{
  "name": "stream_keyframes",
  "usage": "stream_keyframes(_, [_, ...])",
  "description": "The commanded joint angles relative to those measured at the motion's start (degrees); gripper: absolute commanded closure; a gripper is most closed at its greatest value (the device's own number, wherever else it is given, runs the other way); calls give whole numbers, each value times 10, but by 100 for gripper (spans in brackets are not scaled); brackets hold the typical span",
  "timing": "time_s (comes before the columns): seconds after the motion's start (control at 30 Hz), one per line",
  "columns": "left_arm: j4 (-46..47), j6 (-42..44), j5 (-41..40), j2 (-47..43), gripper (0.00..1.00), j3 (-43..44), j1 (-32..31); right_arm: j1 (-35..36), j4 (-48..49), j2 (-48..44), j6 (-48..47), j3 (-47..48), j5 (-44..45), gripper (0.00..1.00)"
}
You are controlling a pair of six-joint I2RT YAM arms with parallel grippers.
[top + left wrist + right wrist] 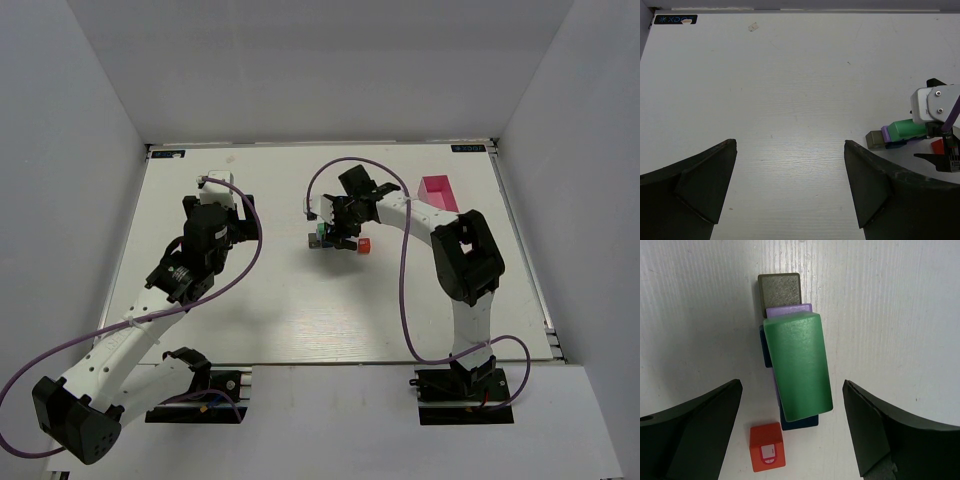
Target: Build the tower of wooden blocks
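Right wrist view: the right hand (792, 387) hangs over the wood block tower (790, 340) with its two fingers wide apart and gripping nothing, one on each side of the green block (797, 365) that caps the low stack near the middle of the bench (900, 315). The green block lies a little askew on a purple block (789, 311) and a blue block (799, 422), with a dark grey block (779, 288) at the far end. A red block (767, 446) sits loose on the bench just beside the blue block's near end. It is probably the next piece to go on. Doing that well means rising straight up first so neither finger brushes the skewed green block. The hand should then come at the red block from the side away from the stack, close squarely on its flat faces, and set it down gently and centred. The left hand (790, 145), its fingers also spread and carrying nothing, waits over bare bench well apart from the stack, and should keep clear. The pink tray (438, 192) sits off to the right.
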Motion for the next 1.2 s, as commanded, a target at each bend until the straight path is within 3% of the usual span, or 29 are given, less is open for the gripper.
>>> stream_keyframes(0.0, [7,4,6,-10,1,4,2,0,11,0,10,22,5,13])
stream_keyframes(0.57, [7,4,6,-10,1,4,2,-28,-44,-49,-33,-4,30,11])
stream_keyframes(0.83, [7,4,12,-4,1,4,2,-58,-34,-154,-38,-61,41,11])
stream_keyframes(1.1, [24,27,67,14,1,-7,2,-90,17,-245,64,-116,-72,13])
stream_keyframes(1.17, [30,33,95,27,5,-7,2,-95,19,-246,100,-104,-100,20])
